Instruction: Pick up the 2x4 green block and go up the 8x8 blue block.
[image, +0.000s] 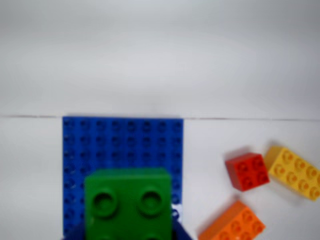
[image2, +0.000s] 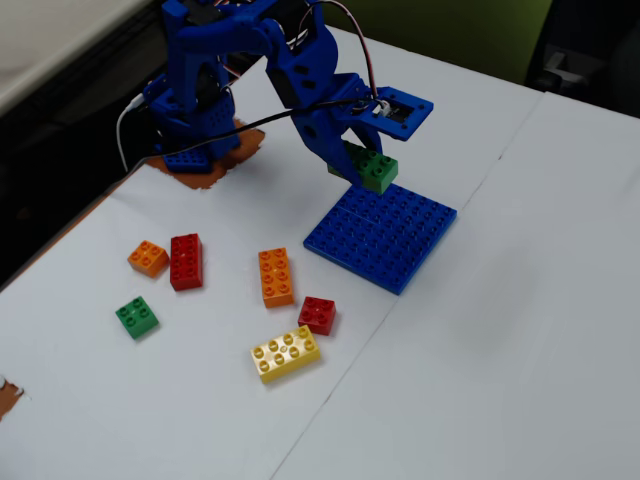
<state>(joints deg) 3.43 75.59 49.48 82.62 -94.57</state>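
The 2x4 green block (image2: 372, 168) is clamped in my blue gripper (image2: 358, 166), which is shut on it. It hangs well above the edge of the 8x8 blue block (image2: 390, 238) nearest the arm's base. The two do not touch. In the wrist view the green block (image: 127, 202) fills the bottom centre with only some of its studs showing. The blue baseplate (image: 125, 140) spreads out beyond and beneath it. Dark blue fingers (image: 183, 234) flank the block at the lower edge.
Loose bricks lie on the white table in front of the plate: an orange oblong (image2: 276, 277), a small red one (image2: 317, 314), a yellow oblong (image2: 286, 353), a red oblong (image2: 186, 261), a small orange one (image2: 148, 258) and a small green one (image2: 136, 317). The arm's base (image2: 190, 120) stands at the back left.
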